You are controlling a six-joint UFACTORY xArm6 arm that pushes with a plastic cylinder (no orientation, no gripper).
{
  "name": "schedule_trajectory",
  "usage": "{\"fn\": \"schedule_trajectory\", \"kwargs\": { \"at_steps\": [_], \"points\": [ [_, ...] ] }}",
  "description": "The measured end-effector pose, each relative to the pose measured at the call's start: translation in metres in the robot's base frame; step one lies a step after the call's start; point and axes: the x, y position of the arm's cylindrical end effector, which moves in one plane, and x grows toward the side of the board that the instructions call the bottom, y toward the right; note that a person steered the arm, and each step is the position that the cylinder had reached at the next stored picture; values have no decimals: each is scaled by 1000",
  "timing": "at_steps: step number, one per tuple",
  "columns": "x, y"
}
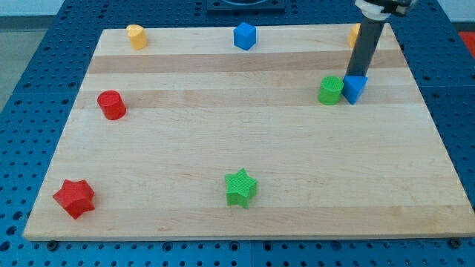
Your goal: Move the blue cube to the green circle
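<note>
Sitting near the view's right edge of the wooden board, the small blue block by the rod is touching the green cylinder, which is lying just to its left. That blue block's shape is hard to read from here; it is looking wedge-like. A second blue block, clearly blocky and cube-like, is resting well apart at the view's top centre. The arm's dark rod is coming down from the view's top right, and my tip is pressing right at the top back edge of the small blue block, touching it or nearly so; there are no jaws here, just a bare rod holding nothing. Behind the rod an orange block is peeking out. Farther off, a yellow block is sitting top left, a red cylinder at left, a red star bottom left, and a green star bottom centre.
</note>
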Motion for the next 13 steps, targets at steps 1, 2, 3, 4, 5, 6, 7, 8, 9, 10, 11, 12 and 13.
{"fn": "schedule_trajectory", "kwargs": {
  "at_steps": [1, 2, 3, 4, 5, 6, 7, 8, 9, 10, 11, 12, 13],
  "points": [
    [-25, -21],
    [-46, -48],
    [-70, -61],
    [-100, -72],
    [-132, -93],
    [-152, -124],
    [-151, -158],
    [-151, -204],
    [-151, -217],
    [-146, -217],
    [-130, -216],
    [-105, -216],
    [-88, -216]
  ]
}}
